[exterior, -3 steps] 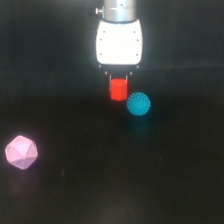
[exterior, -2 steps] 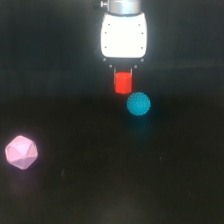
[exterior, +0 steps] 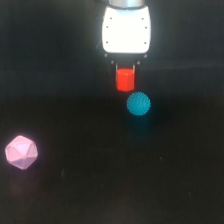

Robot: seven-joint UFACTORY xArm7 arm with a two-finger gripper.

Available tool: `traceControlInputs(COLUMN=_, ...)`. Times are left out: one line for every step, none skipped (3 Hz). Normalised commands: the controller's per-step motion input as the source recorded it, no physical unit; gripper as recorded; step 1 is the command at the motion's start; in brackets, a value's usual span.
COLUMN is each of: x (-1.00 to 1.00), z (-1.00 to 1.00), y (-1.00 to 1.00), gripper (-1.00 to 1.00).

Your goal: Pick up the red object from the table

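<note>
Black matte table [exterior: 100, 200] fills the whole exterior view, dim lighting. White blocky arm head [exterior: 126, 29] hangs at top centre, overexposed, biggest thing after the table. Pink polyhedron [exterior: 21, 152] sits low at the exterior view's left edge, well apart from everything else, nothing near it. Cyan spiky ball [exterior: 138, 103] sits just below and slightly to the exterior view's right of the red object, close to it; whether they touch is hard to tell, looks like a thin gap. Faint bluish glow under the ball on the table. Gripper [exterior: 125, 75] points straight down under the white head, thin dark fingers [exterior: 116, 70] closed narrow against both sides of the red object [exterior: 125, 80], gripping it. Red object upright, held under the head, above the ball in frame
</note>
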Motion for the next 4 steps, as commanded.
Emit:
traceControlInputs(x=-0.23, z=0.23, y=-0.90, gripper=-0.92)
traceControlInputs(x=0.61, z=0.11, y=-1.00, gripper=-1.00)
traceControlInputs(x=-0.08, z=-0.79, y=-0.62, gripper=-0.40)
traceControlInputs(x=-0.31, z=-0.26, y=-0.24, gripper=-1.00)
